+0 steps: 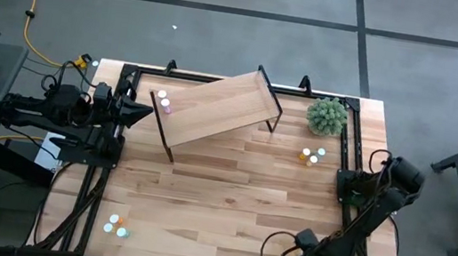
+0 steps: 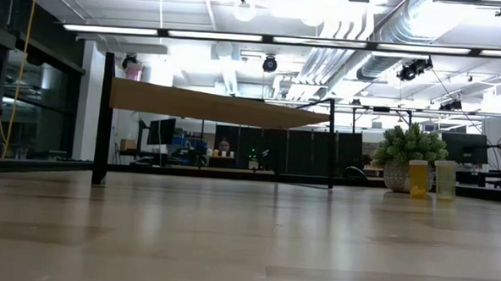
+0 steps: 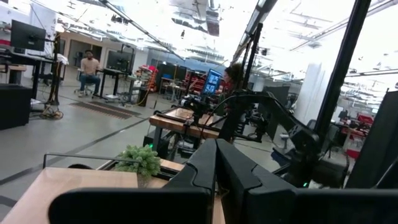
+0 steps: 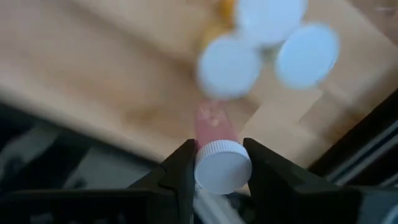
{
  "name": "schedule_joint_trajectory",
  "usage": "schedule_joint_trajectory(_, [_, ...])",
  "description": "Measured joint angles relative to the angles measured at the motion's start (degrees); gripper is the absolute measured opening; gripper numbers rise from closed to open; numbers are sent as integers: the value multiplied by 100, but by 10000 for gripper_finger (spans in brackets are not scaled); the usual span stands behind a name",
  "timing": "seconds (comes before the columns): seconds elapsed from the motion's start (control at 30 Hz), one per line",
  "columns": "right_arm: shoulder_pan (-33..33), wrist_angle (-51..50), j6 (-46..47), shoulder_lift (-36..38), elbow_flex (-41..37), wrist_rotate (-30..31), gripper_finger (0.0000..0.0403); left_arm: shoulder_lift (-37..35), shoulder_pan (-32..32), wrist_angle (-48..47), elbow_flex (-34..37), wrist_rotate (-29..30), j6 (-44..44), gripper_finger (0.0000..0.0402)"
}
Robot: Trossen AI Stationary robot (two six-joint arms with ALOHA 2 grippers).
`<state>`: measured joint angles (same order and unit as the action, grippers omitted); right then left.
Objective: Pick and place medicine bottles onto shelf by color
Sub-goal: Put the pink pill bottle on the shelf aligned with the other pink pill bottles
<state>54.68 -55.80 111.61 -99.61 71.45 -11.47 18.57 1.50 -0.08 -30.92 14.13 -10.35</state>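
Shelf tilted at twelve o'clock, pink bottle pinched at five.
The shelf (image 1: 218,107) carries two bottles (image 1: 164,101) at its nine o'clock end; the left gripper (image 1: 143,112), fingers pressed together, waits beside it; the right gripper (image 4: 219,167) pinches a pink bottle (image 4: 217,149) by its white cap.

Two dark jointed arms, black cables, tapered black fingers (image 3: 205,171), matte casings

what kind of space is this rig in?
Most likely an open-plan robotics lab or workshop. The low view shows exposed ceiling ducts and strip lights above the light-wood plank tabletop. The left wrist view shows more workbenches, a lit monitor and a seated person.
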Motion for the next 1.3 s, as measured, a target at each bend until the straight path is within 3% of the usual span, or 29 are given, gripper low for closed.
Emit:
schedule_joint_trajectory(0.17, [99, -613, -863, 469, 808, 198, 114, 2, 0, 0, 0, 0, 0, 0])
schedule_joint_trajectory(0.3, [-163, -1443, -1640, 908, 1599, 1149, 113, 1, 0, 2, -1, 0, 0, 0])
schedule_joint_trajectory(0.43, [-1042, -2284, -3211, 1033, 2436, 2079, 113, 0, 0, 2, -2, 7, 0, 0])
schedule_joint_trajectory(0.67, [-3270, -2370, -6570, 882, 3330, 2669, 113, 2, -2, 7, -2, 3, -20, 0])
schedule_joint_trajectory(0.87, [-4858, -1667, -8447, 360, 3962, 2172, 113, 40, -2, 118, -2, 70, -241, 0])
schedule_joint_trajectory(1.03, [-5511, -1716, -9458, -562, 5204, 1871, 113, 111, -2, 184, -9, 138, -581, 0])
schedule_joint_trajectory(1.17, [-5794, -2093, -9758, -1435, 6301, 1797, 113, 285, -2, 165, -9, 148, -858, 0])
schedule_joint_trajectory(1.3, [-5985, -1832, -9596, -1709, 5970, 1187, 113, 526, -2, 158, -9, 110, -1078, 0])
